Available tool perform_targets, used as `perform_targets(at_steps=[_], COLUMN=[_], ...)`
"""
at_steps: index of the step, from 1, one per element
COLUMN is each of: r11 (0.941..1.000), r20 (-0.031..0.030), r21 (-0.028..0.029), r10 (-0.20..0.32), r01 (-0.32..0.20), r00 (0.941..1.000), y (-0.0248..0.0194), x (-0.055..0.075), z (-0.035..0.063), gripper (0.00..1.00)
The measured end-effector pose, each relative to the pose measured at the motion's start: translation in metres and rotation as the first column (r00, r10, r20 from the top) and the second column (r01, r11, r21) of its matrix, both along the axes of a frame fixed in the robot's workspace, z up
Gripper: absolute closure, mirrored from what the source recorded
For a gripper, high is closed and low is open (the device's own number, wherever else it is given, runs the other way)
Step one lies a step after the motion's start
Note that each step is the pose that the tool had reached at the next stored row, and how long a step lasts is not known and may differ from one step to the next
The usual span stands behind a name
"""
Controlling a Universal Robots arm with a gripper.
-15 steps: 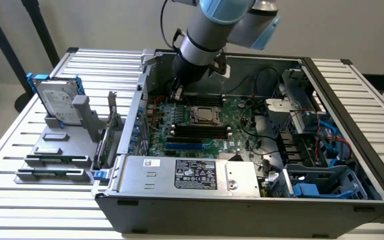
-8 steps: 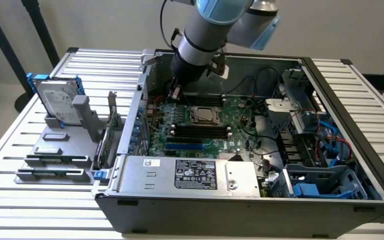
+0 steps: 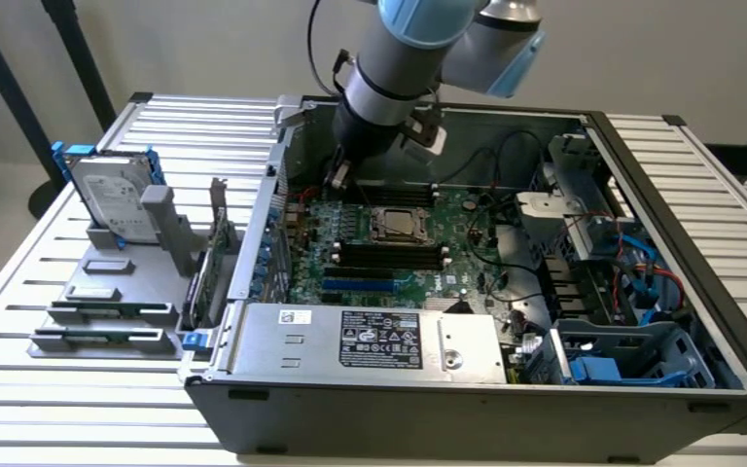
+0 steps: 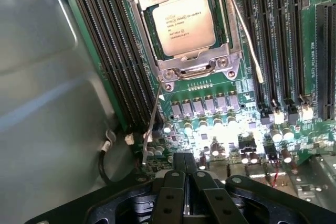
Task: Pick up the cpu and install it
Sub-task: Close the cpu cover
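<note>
While the arm (image 3: 407, 49) runs off the top edge of the exterior view, its lower end hangs inside the open computer case (image 3: 478, 409), and the tips are hard to pick out against the dark rear wall. Wrist view: gripper (image 4: 185, 158) fingers pressed together, nothing between them, hovering over the motherboard (image 4: 220, 103) near the socket. cpu (image 4: 184, 23) lies in the socket frame (image 4: 197, 67), flat, metal top up, frame lips covering parts of its rim. It is square, so no long axis; sides run parallel to the memory slots (image 4: 113, 51). Frame latched or not: cannot tell.
</note>
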State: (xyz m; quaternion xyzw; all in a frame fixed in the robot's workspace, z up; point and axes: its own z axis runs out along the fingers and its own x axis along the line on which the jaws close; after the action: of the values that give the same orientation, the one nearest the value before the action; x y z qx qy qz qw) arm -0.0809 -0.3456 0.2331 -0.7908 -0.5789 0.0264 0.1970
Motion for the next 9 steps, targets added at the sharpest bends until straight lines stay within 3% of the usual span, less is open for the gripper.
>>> perform_targets(at_steps=[6, 9], r11=[0.9979, 0.9951], r20=[-0.0006, -0.0011], r21=[0.0187, 0.0252], r10=[-0.062, -0.095], r01=[0.062, 0.095], r00=[0.9981, 0.9954], y=[0.0, 0.0], x=[-0.001, -0.001], z=[0.0076, 0.011], gripper=[0.89, 0.89])
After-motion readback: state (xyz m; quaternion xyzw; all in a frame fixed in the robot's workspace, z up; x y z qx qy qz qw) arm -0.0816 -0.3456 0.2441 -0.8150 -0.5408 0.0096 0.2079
